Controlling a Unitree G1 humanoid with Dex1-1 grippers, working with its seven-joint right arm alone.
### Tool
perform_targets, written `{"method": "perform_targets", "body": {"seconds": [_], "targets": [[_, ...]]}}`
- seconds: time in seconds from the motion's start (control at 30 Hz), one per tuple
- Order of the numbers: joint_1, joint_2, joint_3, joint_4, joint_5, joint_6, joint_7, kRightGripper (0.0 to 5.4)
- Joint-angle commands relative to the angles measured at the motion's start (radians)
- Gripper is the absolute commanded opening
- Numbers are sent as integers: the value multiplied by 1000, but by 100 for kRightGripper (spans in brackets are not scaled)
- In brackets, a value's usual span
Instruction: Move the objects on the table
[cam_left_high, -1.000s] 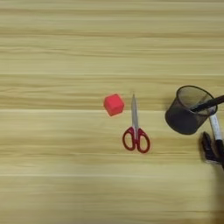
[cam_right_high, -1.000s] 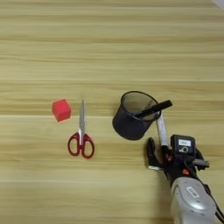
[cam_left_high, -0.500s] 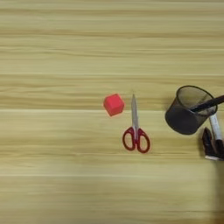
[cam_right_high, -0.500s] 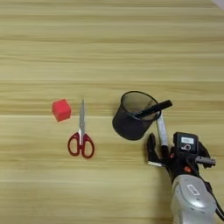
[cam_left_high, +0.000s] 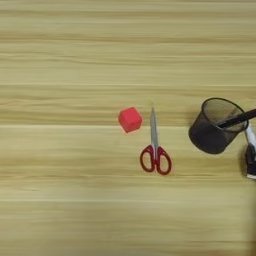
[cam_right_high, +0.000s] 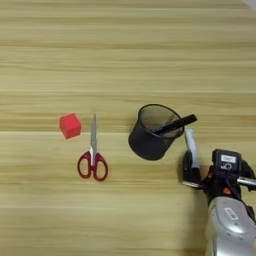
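Your scissors (cam_right_high: 92, 157) lie flat near the middle of the tabletop (cam_right_high: 125, 50), long axis running away from you: the closed silver blades point toward the far edge and the red handle loops sit at the near end. The small red cube (cam_right_high: 70, 125) rests just to their left, beside the blade, apart from it. To the right of the scissors stands a black mesh cup (cam_right_high: 152, 132), tilted a little, with a black pen (cam_right_high: 175, 124) leaning out over its right rim.

Your white marker (cam_right_high: 190, 147) lies just right of the cup, its long axis also pointing away from you, slightly angled. The right end effector (cam_right_high: 202, 170) sits at the marker's near end, one black finger (cam_right_high: 189, 172) against it on the left; you cannot tell whether the fingers are clamped on it or merely alongside. The silver forearm (cam_right_high: 229, 227) comes up from the bottom right corner.

The tabletop is light yellowish wood with long horizontal grain, and it fills the view.
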Motion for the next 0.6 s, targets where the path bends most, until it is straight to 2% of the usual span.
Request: {"method": "perform_targets", "body": {"seconds": [0.03, 0.6], "targets": [[-47, -33, -9, -48, 29, -53, 13, 537], [-64, -26, -3, -14, 58, -84, 39, 537]]}}
